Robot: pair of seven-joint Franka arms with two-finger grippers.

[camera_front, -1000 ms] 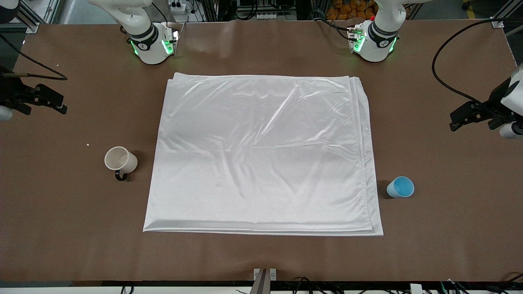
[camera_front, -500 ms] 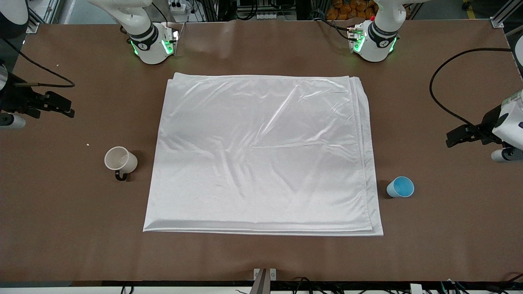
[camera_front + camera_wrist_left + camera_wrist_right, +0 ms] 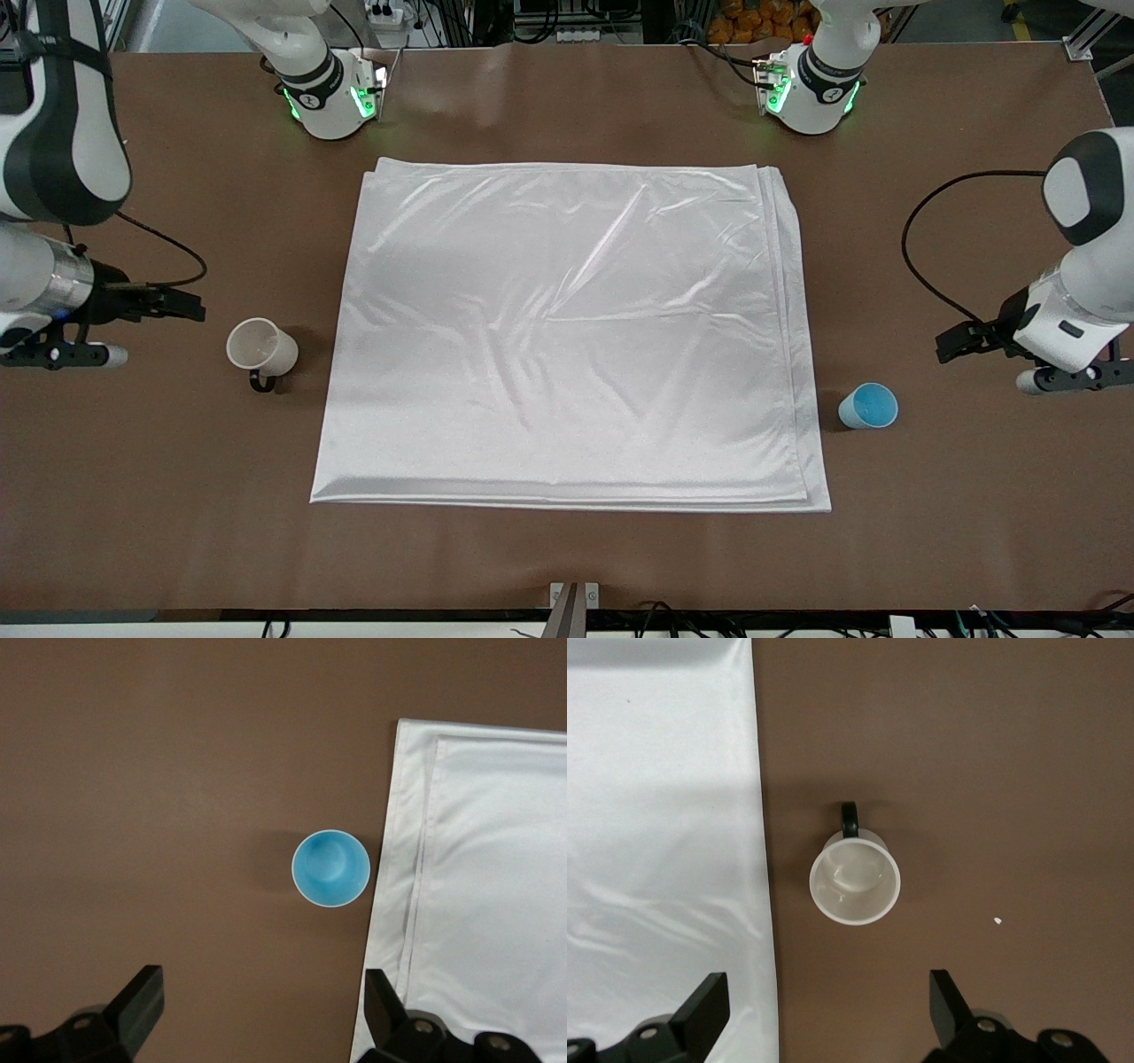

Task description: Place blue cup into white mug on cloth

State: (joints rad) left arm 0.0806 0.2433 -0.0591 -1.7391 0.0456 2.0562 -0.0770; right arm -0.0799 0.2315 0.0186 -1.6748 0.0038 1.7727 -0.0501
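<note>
The blue cup (image 3: 868, 407) stands upright on the bare table, just off the cloth's (image 3: 567, 337) edge toward the left arm's end. It also shows in the left wrist view (image 3: 330, 868), beside the cloth (image 3: 478, 886). The white mug (image 3: 260, 347) stands upright on the bare table off the cloth's edge toward the right arm's end, and shows in the right wrist view (image 3: 855, 881) with its dark handle. My left gripper (image 3: 952, 341) (image 3: 261, 988) is open and empty over the table close to the blue cup. My right gripper (image 3: 182, 310) (image 3: 828, 988) is open and empty over the table close to the mug.
The brown table (image 3: 567, 558) has bare room around the cloth. A tiny white crumb (image 3: 190, 314) lies near the mug. The two arm bases (image 3: 332, 97) (image 3: 811, 89) stand along the table's edge farthest from the front camera.
Both grippers have moved in from the table's ends, the left toward the blue cup and the right toward the mug. The cups and the cloth have not moved.
</note>
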